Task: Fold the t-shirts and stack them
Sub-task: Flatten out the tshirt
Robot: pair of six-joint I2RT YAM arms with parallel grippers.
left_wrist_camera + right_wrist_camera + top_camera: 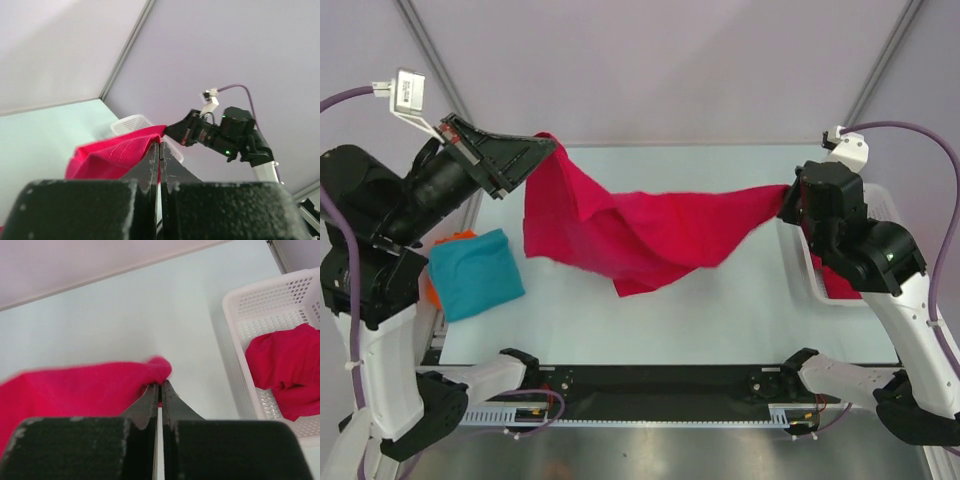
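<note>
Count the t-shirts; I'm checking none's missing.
3: crimson shirt stretched between left tool and right tool; teal shirt folded at table's left; second crimson shirt in the basket. Orange under the teal may be another.

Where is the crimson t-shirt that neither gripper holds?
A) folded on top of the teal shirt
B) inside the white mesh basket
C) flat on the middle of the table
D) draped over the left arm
B: the right wrist view shows a crumpled crimson shirt lying inside the white basket, while the other crimson shirt hangs between the left gripper and the right gripper.
</note>
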